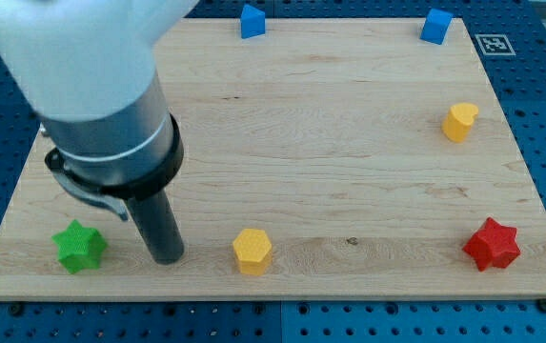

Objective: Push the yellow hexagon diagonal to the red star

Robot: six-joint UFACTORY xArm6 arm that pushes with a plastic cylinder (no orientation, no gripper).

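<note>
Camera view: my tip (pixel 165 255), the lower end of a straight dark rod, sits on the light wooden board (pixel 301 124) at lower left of the frame. No fingers here, just a plain rod end, nothing to open or close; it holds nothing and touches no block. It stands between the green star block (pixel 80 247), just to its left, and the yellow hexagon block (pixel 252 251), near on its right, with a gap on both sides. The hexagon lies at bottom centre, close to the board's bottom edge. The red star block (pixel 492 244) is at lower right, well apart from the hexagon, roughly level with it. A yellow heart-like block (pixel 459 122) is at the right edge, mid-height. Two blue blocks sit at the top edge: one at top centre (pixel 252 21), one at upper right (pixel 435 26); shapes unclear. The board rests on a blue perforated table (pixel 539 95). A black-and-white marker tag (pixel 494 44) lies off the upper right corner.
</note>
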